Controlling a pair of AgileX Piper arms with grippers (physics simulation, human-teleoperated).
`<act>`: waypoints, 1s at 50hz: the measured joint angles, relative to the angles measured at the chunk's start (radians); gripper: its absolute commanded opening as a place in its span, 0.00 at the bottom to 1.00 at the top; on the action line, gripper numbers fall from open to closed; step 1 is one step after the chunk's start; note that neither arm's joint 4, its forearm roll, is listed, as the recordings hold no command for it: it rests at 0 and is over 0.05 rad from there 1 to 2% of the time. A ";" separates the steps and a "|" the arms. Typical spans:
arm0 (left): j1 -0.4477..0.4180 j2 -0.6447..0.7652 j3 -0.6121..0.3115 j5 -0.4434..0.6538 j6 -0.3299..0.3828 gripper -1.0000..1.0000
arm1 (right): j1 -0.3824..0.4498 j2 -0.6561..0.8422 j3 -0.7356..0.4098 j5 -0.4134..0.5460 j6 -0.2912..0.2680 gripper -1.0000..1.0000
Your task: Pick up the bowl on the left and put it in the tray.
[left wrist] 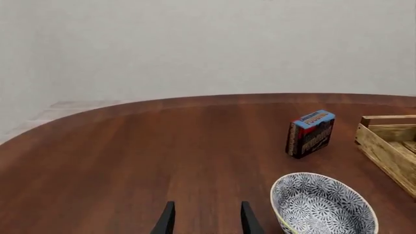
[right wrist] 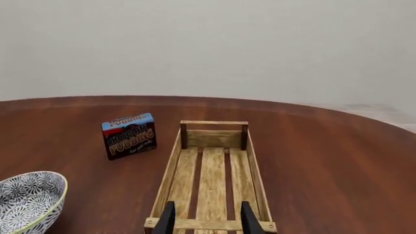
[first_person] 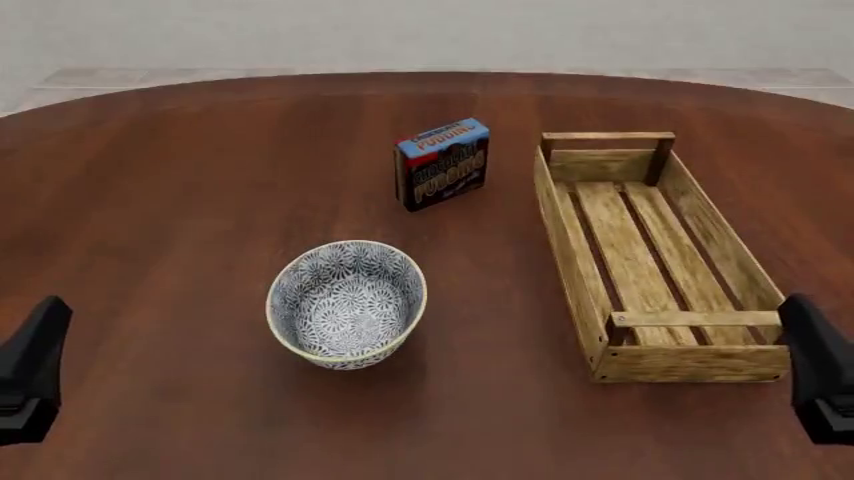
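The bowl (first_person: 347, 303), blue-and-white patterned with a pale rim, stands upright on the table left of centre. The tray (first_person: 567, 250), a long wooden slat crate, lies to its right with nothing in it. My left gripper (left wrist: 206, 222) is open, its fingers spread over bare table, with the bowl (left wrist: 323, 204) off to one side and apart from them. My right gripper (right wrist: 206, 222) is open too, hovering at the near end of the tray (right wrist: 169, 168). In the front view both arms show only as dark shapes at the bottom corners, left arm (first_person: 30, 375) and right arm (first_person: 817, 365).
A chocolate pudding box (first_person: 443, 163) stands upright behind the bowl, between it and the tray's far end. The round wooden table (first_person: 174, 200) curves away at the back, with a pale wall beyond.
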 measured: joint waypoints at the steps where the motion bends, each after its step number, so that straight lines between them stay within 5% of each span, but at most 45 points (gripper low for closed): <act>1: 0.000 0.000 0.000 0.000 0.000 1.00 | 0.004 0.001 -0.002 0.003 0.000 1.00; 22: 0.001 -0.001 -0.019 0.011 0.008 1.00 | 0.116 0.012 -0.073 0.068 -0.006 1.00; 50: -0.002 -0.001 -0.071 0.046 0.015 1.00 | 0.294 0.128 -0.162 0.039 -0.062 1.00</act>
